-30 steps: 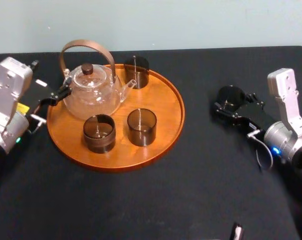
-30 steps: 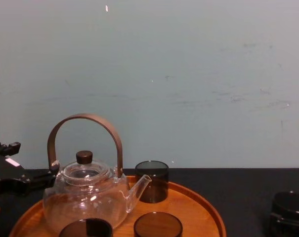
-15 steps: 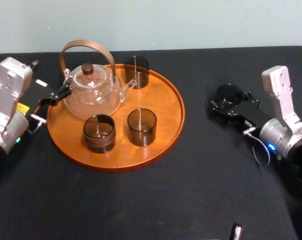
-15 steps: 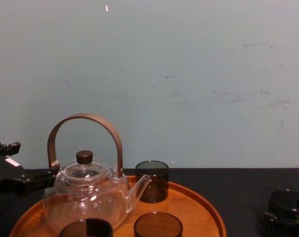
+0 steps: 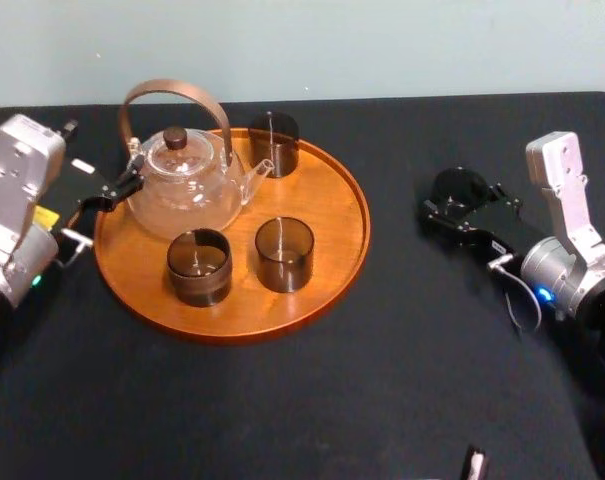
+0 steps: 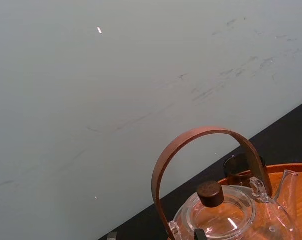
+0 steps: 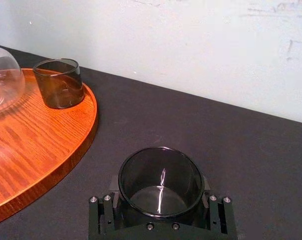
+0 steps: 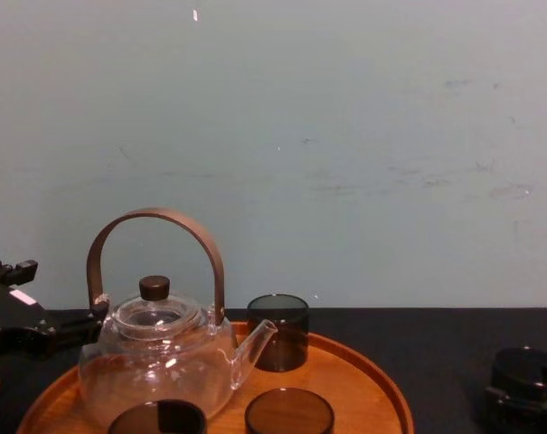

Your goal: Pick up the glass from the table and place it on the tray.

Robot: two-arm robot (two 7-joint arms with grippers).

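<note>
A dark smoked glass [image 7: 160,181] stands upright between the jaws of my right gripper [image 7: 159,201], which is shut on it. In the head view this glass [image 5: 458,187] and the right gripper [image 5: 460,200] are over the black table [image 5: 382,380], well to the right of the round wooden tray [image 5: 327,210]. The chest view shows the glass [image 8: 526,369] at the lower right. My left gripper [image 5: 107,195] stays open at the tray's left edge, beside the glass teapot [image 5: 182,185].
Three more dark glasses stand on the tray: one at the back [image 5: 273,143] and two in front [image 5: 284,254] [image 5: 198,266]. The teapot's tall brown handle [image 8: 155,217] arches over it. Bare tray surface lies on its right side.
My right gripper has shifted a little to the left, toward the tray, carrying the glass with it. The left arm and the things on the tray have not moved.
</note>
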